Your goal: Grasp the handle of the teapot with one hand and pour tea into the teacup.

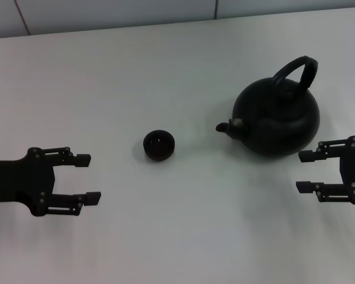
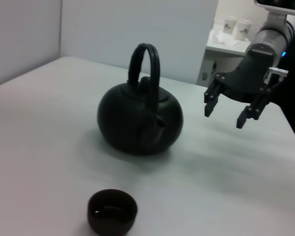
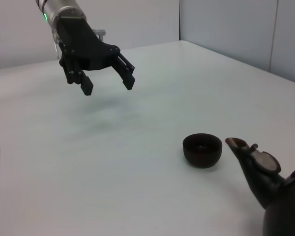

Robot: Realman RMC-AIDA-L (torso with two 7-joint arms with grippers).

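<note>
Two grippers hover over a pale bench (image 1: 165, 71), one at each side, and neither touches anything. On the robot's right half of the bench sits the teapot (image 1: 278, 118), a squat matte-black pot standing upright, its short spout (image 1: 223, 126) aimed toward the robot's left, at the teacup (image 1: 158, 145). The handle (image 1: 296, 71), a thick black arch, rises over the top of the pot and stands free, with nothing around it. The teacup is a small dark round cup without a handle, upright near the middle of the bench, apart from the teapot with bare bench between them; the right wrist view shows it just beyond the tip of the spout. The right gripper (image 1: 305, 171) hangs just beside the teapot on the robot's near-right side, its fingers (image 1: 310, 156) spread apart and pointing toward the middle of the bench; the left wrist view shows it (image 2: 225, 114) off the surface, beside the pot but not in contact. The left gripper (image 1: 87, 177) is well apart from the teacup at the robot's left, fingers likewise spread wide, and the right wrist view shows it (image 3: 108, 84) raised above the bench.
</note>
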